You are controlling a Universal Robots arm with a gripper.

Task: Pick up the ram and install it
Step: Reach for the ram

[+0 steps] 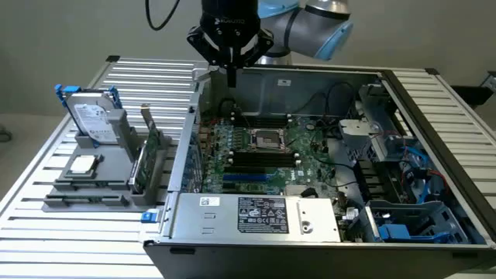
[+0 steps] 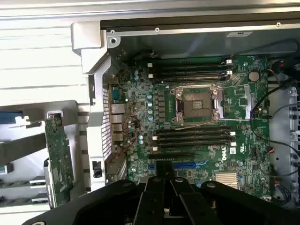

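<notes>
Nearest me in the exterior view, the slatted metal bench [image 1: 46, 238] carried a grey plastic rack [image 1: 85, 200] on the exterior view's left. In that rack, as best I could judge, the ram [image 1: 159, 152], a long thin green circuit-board stick, stood on edge in a long low holder at the rack's near side, apart from a taller green card with a metal bracket [image 1: 145, 125]. Its long axis ran from left to right. Beside the rack stood the open metal computer case [image 1: 186, 174]. On its green motherboard [image 1: 314, 157], the long black memory slots [image 1: 263, 157] ran left to right, roughly parallel to the ram. Farthest off, the black gripper [image 1: 231, 81] hung over the case's rear edge, its fingers drawn together on nothing I could see. The ram lay outside the case, untouched, to the exterior view's left of the gripper and nearer the camera.
</notes>
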